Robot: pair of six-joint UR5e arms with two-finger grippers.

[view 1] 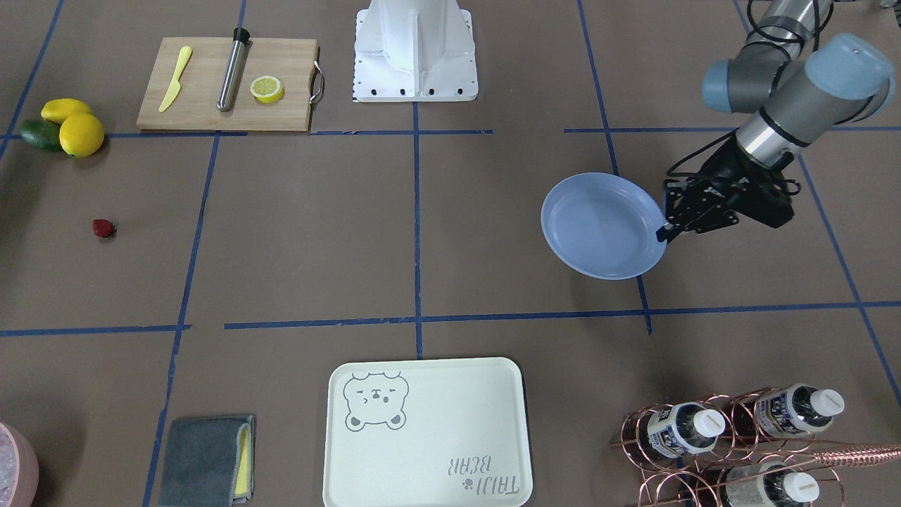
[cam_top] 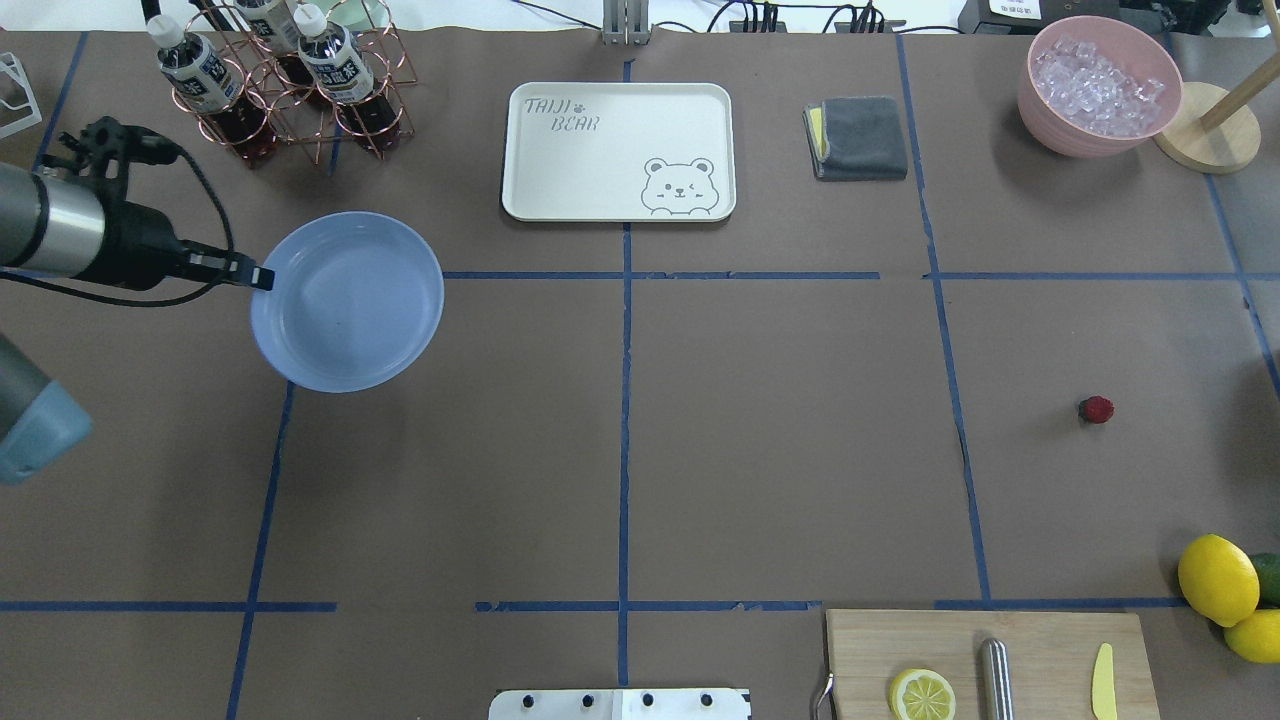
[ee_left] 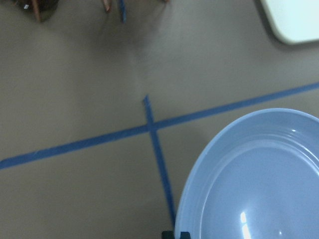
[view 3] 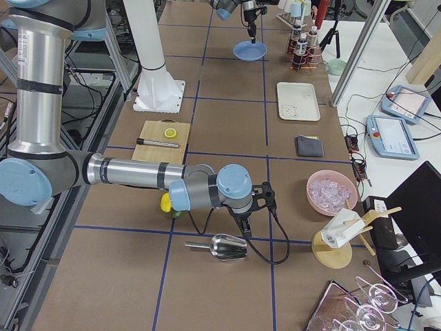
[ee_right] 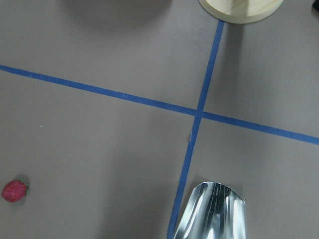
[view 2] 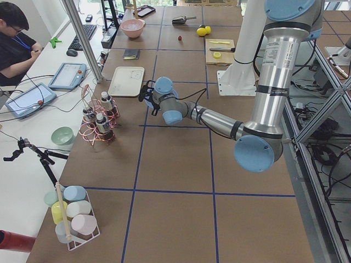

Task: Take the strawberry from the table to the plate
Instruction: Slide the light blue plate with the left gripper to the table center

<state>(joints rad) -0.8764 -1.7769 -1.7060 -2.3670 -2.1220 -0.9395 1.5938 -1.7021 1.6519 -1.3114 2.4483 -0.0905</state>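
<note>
Heads up: your left hand (view 1: 664,232) is clamped on the rim of the light-blue plate (view 1: 598,225), over on the robot's left side of the worktop (view 1: 317,232). The strawberry (view 1: 103,228) sits by itself on the brown paper at the opposite end, well apart from the plate and near the lemons (view 1: 82,134). Your right hand (view 3: 244,219) hangs near a metal scoop (view 3: 227,247). Its fingers are wide apart.

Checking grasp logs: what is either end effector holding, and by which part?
The left end effector pinches the plate at its rim. The right end effector holds nothing.
</note>
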